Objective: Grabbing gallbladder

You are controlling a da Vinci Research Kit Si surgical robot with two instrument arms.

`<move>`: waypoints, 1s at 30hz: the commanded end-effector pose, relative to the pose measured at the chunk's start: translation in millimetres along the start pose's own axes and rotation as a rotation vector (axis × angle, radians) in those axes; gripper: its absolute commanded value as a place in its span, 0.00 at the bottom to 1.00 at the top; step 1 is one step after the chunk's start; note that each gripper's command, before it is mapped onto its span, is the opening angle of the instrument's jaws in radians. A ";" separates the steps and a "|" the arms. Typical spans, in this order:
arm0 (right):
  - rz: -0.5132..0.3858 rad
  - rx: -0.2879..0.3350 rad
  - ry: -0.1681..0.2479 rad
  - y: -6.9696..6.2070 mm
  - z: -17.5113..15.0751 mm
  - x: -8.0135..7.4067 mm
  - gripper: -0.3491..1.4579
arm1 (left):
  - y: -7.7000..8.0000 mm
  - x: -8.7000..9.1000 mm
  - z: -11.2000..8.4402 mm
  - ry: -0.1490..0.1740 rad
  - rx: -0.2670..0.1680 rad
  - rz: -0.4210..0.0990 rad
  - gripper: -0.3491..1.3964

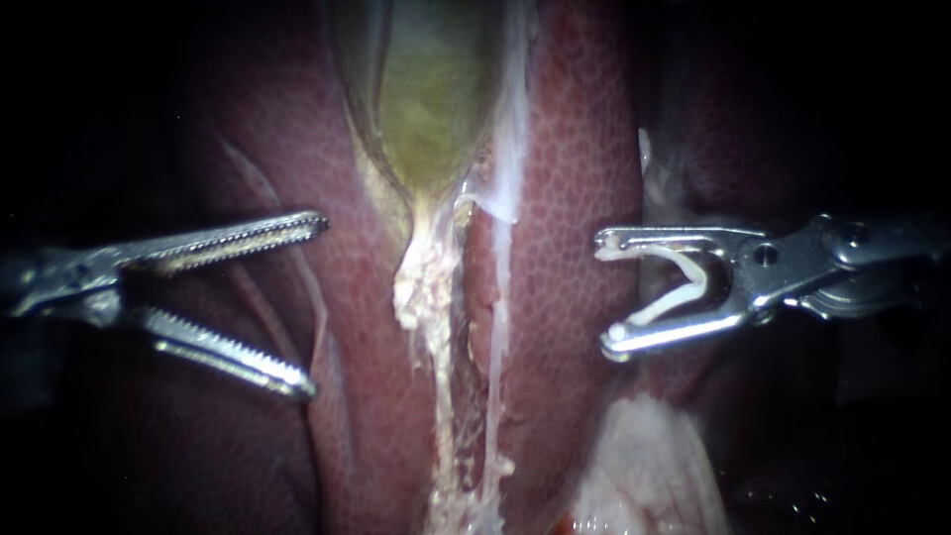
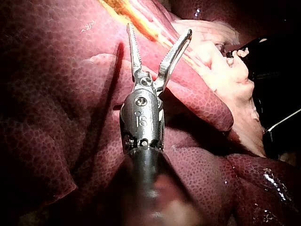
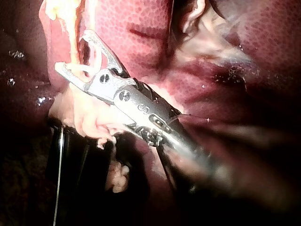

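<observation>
The left instrument (image 1: 315,305) comes in at 9 o'clock in the endoscope view. Its two toothed jaws are spread wide with nothing between them. The right instrument (image 1: 608,293) comes in at 3 o'clock. Its jaws also stand far apart, but a white clip (image 1: 684,287) sits between them, with one arm lying against each jaw.

The gallbladder (image 1: 431,99) lies at 12 o'clock, a yellow-green sac that narrows to a point near the centre. It touches neither instrument. From the left jaws it lies toward 1 o'clock, and from the right jaws toward 11 o'clock. Pale strands (image 1: 431,297) run from its narrow end down to 6 o'clock.

Red liver (image 1: 575,149) borders the sac and the strands on both sides. A bare strip of liver separates each pair of jaw tips from the middle line. A pale lump (image 1: 644,466) sits at 5 o'clock, below the right instrument. The outer edges at 9 and 3 o'clock are dark.

In the left wrist view, the left instrument (image 2: 159,29) hangs open over the liver (image 2: 56,94). In the right wrist view, the right instrument (image 3: 73,50) carries the clip (image 3: 82,68).
</observation>
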State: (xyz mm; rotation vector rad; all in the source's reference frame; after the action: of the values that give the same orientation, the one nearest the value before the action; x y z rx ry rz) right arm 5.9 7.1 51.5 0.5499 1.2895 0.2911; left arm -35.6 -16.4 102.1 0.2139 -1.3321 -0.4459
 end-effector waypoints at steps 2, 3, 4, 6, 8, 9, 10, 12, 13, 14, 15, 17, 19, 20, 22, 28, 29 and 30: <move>0.000 0.000 0.000 0.0 0.0 0.0 0.52 | 0.0 0.1 0.2 0.000 -0.001 0.000 0.68; 0.000 0.000 0.000 0.0 0.0 0.0 0.52 | 0.0 0.2 0.3 0.000 -0.001 0.001 0.68; 0.000 0.000 0.000 0.0 0.0 0.0 0.52 | -0.1 0.2 0.5 0.000 -0.002 0.001 0.68; 0.000 0.000 0.000 0.0 0.0 0.0 0.52 | -0.1 0.4 0.9 0.000 -0.004 0.002 0.68; 0.000 0.000 0.000 0.0 0.0 0.0 0.52 | 0.0 0.7 1.6 0.001 -0.007 0.004 0.68; 0.000 0.000 0.000 0.0 0.0 0.0 0.52 | 0.0 0.8 1.7 0.002 -0.011 0.010 0.68; 0.000 0.000 0.000 0.0 0.0 0.0 0.52 | 0.1 1.1 2.2 0.002 -0.015 0.005 0.68; 0.000 0.000 0.000 0.0 0.0 0.0 0.52 | 0.3 1.5 2.9 0.003 -0.021 -0.011 0.68; 0.000 0.000 0.000 0.0 0.0 0.0 0.52 | 0.4 1.8 3.4 0.003 -0.024 -0.021 0.68; 0.000 0.000 0.000 0.0 0.0 0.0 0.52 | 0.4 2.1 3.8 0.003 -0.026 -0.026 0.68; 0.000 0.000 0.000 0.0 0.0 0.0 0.52 | 0.5 2.4 4.2 0.003 -0.030 -0.030 0.68; 0.000 0.000 0.000 0.0 0.0 0.0 0.52 | 0.7 3.0 5.2 0.002 -0.035 -0.057 0.67; 0.000 0.000 0.000 0.0 0.0 0.0 0.52 | 0.8 3.6 6.1 0.002 -0.040 -0.066 0.66; 0.000 0.000 0.000 0.0 0.0 0.0 0.52 | 0.9 3.9 6.5 0.002 -0.042 -0.077 0.66; 0.000 0.000 0.000 0.0 0.0 0.0 0.52 | 0.9 4.3 7.2 0.002 -0.046 -0.092 0.65; 0.000 0.000 0.000 0.0 0.0 0.0 0.52 | 0.8 5.6 8.7 0.010 -0.070 -0.151 0.57; 0.000 0.000 0.000 0.0 0.0 0.0 0.52 | 0.9 5.8 9.0 0.018 -0.076 -0.168 0.55; 0.000 0.000 0.000 0.0 0.1 0.1 0.52 | 1.0 6.0 9.2 0.021 -0.083 -0.173 0.53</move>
State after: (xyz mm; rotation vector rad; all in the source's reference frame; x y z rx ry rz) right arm 5.9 7.1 51.4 0.5501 1.2896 0.2910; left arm -43.3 -17.1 110.1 0.2644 -1.2759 -0.6443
